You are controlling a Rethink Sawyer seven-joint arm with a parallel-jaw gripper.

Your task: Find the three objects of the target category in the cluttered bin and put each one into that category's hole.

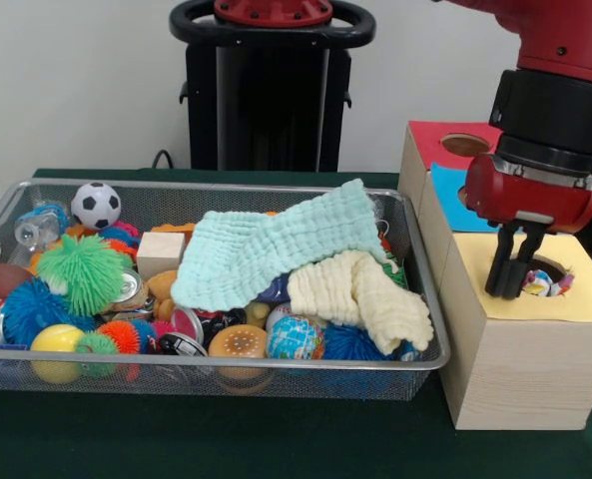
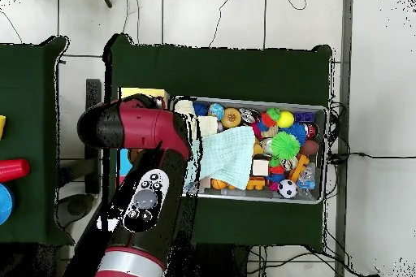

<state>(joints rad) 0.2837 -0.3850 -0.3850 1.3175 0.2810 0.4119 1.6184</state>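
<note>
Mint green cloth over pale yellow cloth, soccer ball, wooden block

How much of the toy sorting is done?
Something colourful already lies in the yellow hole. The pincer hangs right at that hole; I can't tell whether it holds anything. The bin is full of toys under two cloths, so more searching may be left.

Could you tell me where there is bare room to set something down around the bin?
The green tablecloth in front of the wire bin is bare, and a narrow strip lies between the bin and the wooden box. The bin itself is packed, with two cloths over toys. The gripper hangs at the yellow-topped hole.
</note>
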